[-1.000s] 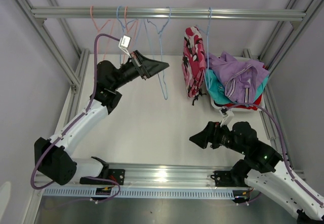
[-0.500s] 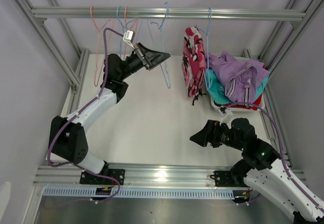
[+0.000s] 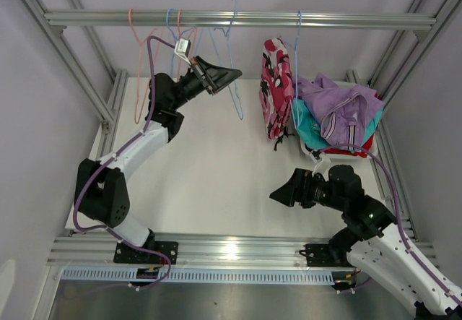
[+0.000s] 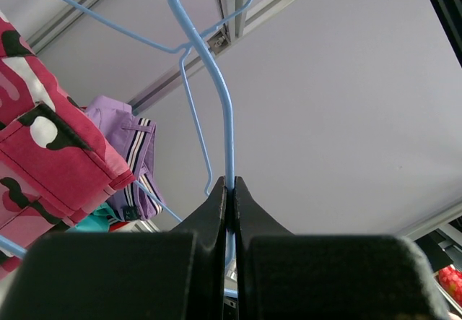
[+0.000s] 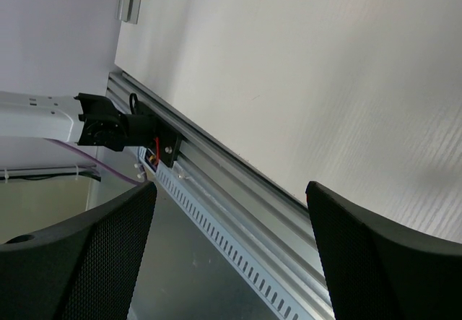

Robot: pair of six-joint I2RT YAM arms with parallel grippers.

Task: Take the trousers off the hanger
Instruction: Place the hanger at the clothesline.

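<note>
— Nearest first?
— Noted low at front right, over the table: right gripper, spread wide, holding nothing. Confirmed from its own wrist: fingers far apart, only bare tabletop and the slotted front rail between.
— Any trousers from that wrist?
— None. Seen only from above and from the left wrist.
— Farther back?
— Mid-left, raised: left gripper, clamped on the wire of an empty blue hanger. Hard to judge the pinch from above. Plain from its wrist: fingertips pressed together on the wire below the hook's neck.
— Garments?
— Just right of that hanger: camouflage trousers, hung from the top bar on a second blue hanger. Beyond, at the table's far right corner, heaped and not hanging: lilac trousers on top, teal trousers and red trousers beneath. Glimpsed from the left wrist too, though only at the frame's left edge.
</note>
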